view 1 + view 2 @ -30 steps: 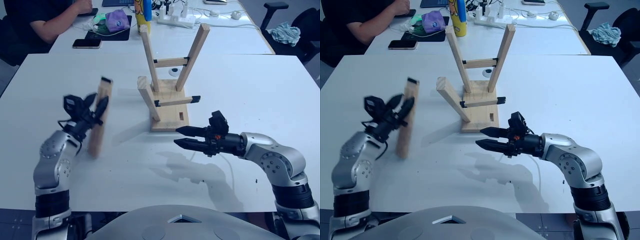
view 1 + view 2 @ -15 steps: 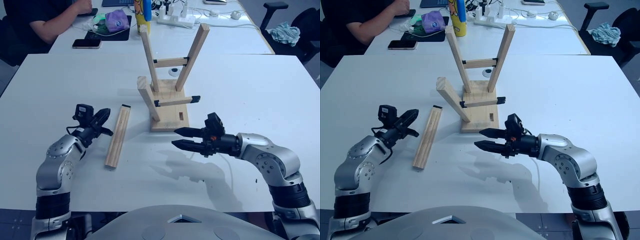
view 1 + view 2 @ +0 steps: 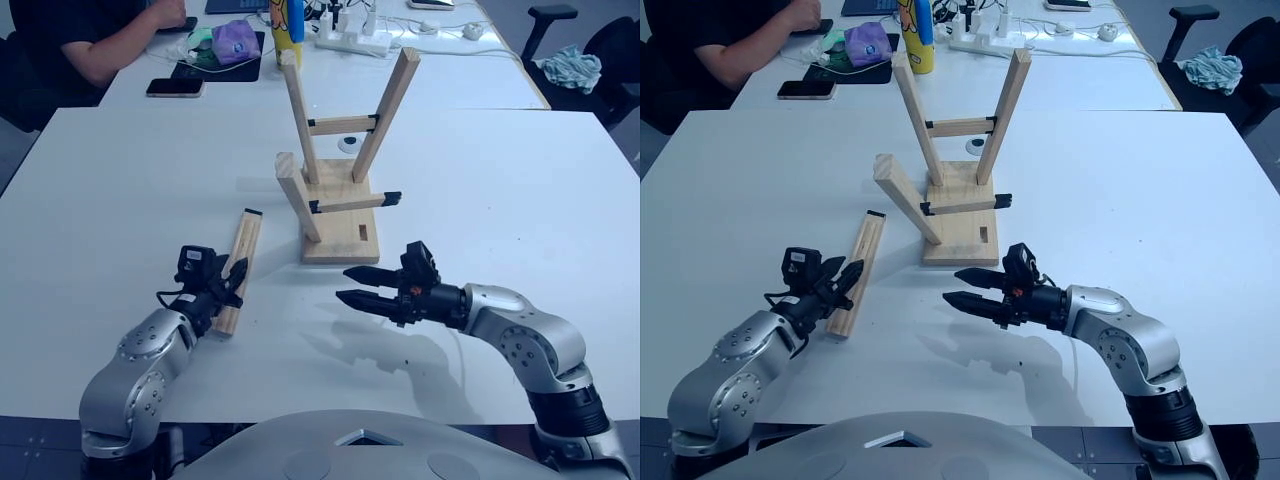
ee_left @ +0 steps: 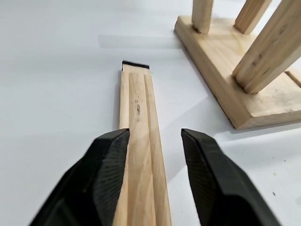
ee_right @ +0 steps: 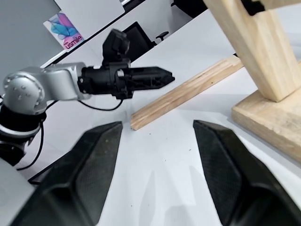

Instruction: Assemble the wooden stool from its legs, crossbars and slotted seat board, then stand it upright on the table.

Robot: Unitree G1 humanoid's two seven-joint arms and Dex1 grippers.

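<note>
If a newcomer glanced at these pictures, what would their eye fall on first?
The half-built stool stands out, upside down in the middle of the table with three legs pointing up. To its left a loose leg lies flat, with the open left gripper hovering above it. The open right gripper hovers just in front of the seat board.

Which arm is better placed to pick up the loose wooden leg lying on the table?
Left. The left gripper is open, with its fingers above the loose leg. The right gripper, also open, hovers in front of the seat board, apart from that leg.
</note>
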